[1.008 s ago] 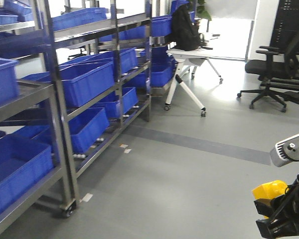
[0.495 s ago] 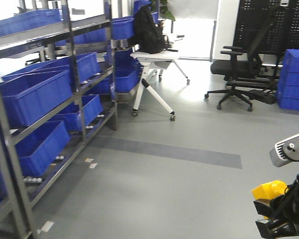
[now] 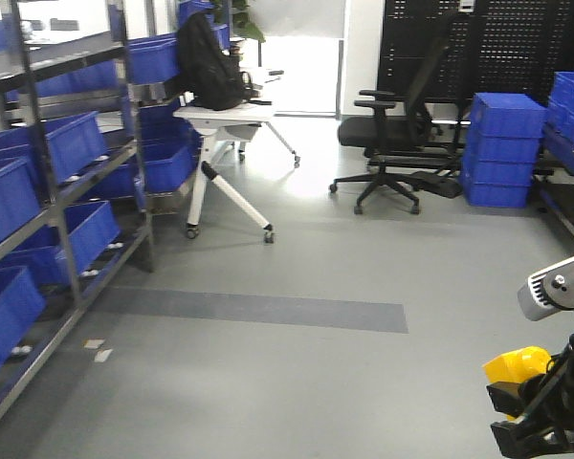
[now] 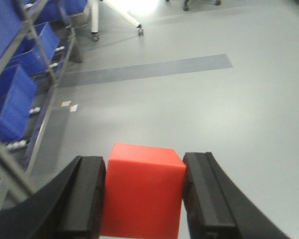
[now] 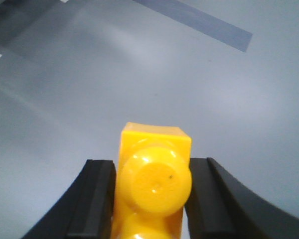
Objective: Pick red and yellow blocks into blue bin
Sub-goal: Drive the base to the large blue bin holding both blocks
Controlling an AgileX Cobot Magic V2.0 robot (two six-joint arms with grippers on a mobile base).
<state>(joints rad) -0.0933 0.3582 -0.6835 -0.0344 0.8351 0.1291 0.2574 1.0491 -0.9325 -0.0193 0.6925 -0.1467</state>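
The red cube [image 4: 142, 191] sits squarely between the black fingers [image 4: 84, 194] of my left gripper [image 4: 144, 172], which is shut on it above the grey floor. My right gripper [image 5: 152, 172] is shut on the yellow studded brick [image 5: 154, 181], one round stud facing the camera. In the front view the yellow brick [image 3: 517, 365] shows at the bottom right, held above the floor by the black right gripper [image 3: 518, 390]. The left gripper is outside the front view. Blue bins are in view on the left.
A steel rack [image 3: 139, 143] of ribbed blue crates [image 3: 72, 143] lines the left. A white folding table [image 3: 225, 115] carries a black backpack [image 3: 210, 62]. A black office chair [image 3: 392, 143] and stacked blue crates [image 3: 502, 148] stand at the back right. A dark strip [image 3: 258, 308] crosses the grey floor.
The front view has swung to the right: the racks slid off to the left, and the stacked crates came into view. Both grippers keep their blocks.
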